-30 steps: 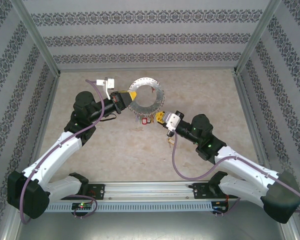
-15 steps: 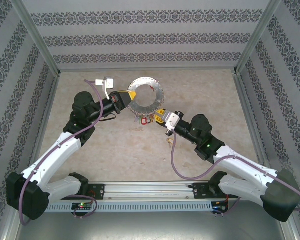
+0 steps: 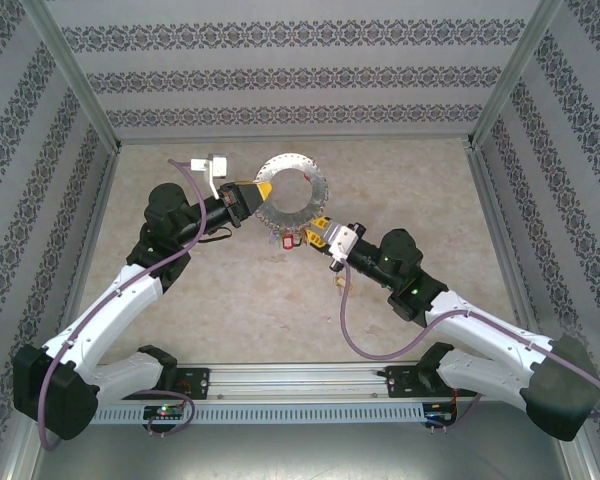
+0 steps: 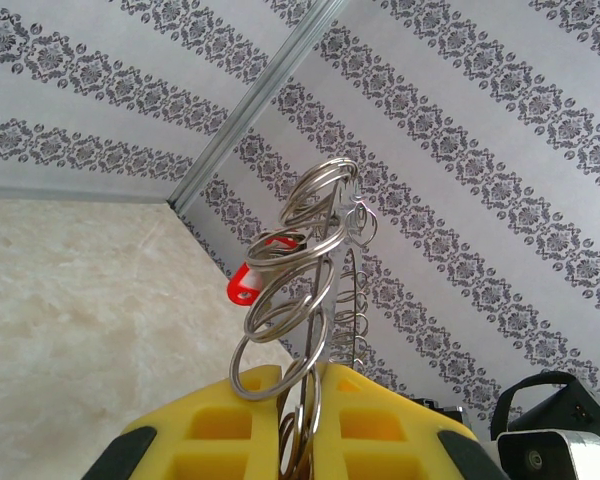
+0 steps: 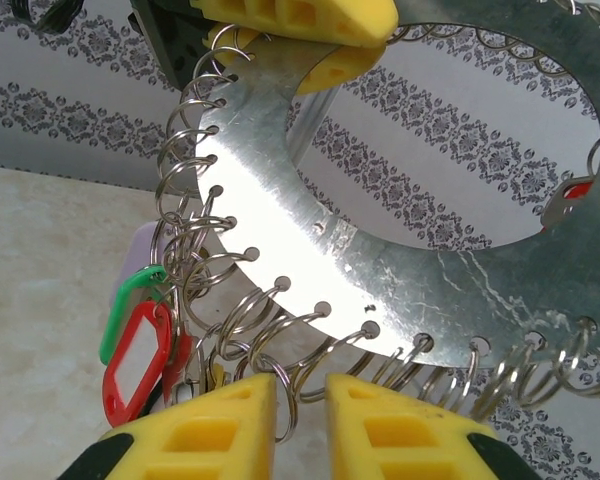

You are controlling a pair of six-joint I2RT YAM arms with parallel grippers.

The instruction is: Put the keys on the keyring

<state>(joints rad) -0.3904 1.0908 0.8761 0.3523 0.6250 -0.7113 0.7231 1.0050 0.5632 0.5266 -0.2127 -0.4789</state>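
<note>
The keyring (image 3: pixel 318 186), a flat silver hoop, hangs over the far middle of the table (image 3: pixel 430 180), a little left of centre, with its open hole facing up and toward the near edge. The left claw (image 3: pixel 259 192) reaches in from the left and is clamped tight on the hoop's left rim. In the left wrist view its yellow fingers (image 4: pixel 370 415) press on either side of the metal, and small wire rings (image 4: pixel 280 320) rise out from between them, one carrying a red tag (image 4: pixel 245 283). The right claw (image 3: pixel 316 232) comes up from the near right and sits just beside the hoop's near rim, where the keys (image 3: pixel 290 240) hang in a bunch. In the right wrist view the hoop (image 5: pixel 380 260) fills the upper part, its edge punched with holes that each hold a wire ring. The right claw (image 5: pixel 301 400) stands only narrowly apart, its two yellow fingers (image 5: pixel 200 430) just under the row of rings. One wire ring (image 5: pixel 283 395) hangs down into the gap, and I cannot tell whether the fingers touch it. At the left of that bunch are a green tag (image 5: pixel 130 305) and a red tag (image 5: pixel 135 365), with a pale purple one partly hidden behind them. Another red tag (image 5: pixel 578 190) shows at the far side of the hole. A small tan piece (image 3: pixel 341 284) lies on the table under the right wrist, too small to make out.
</note>
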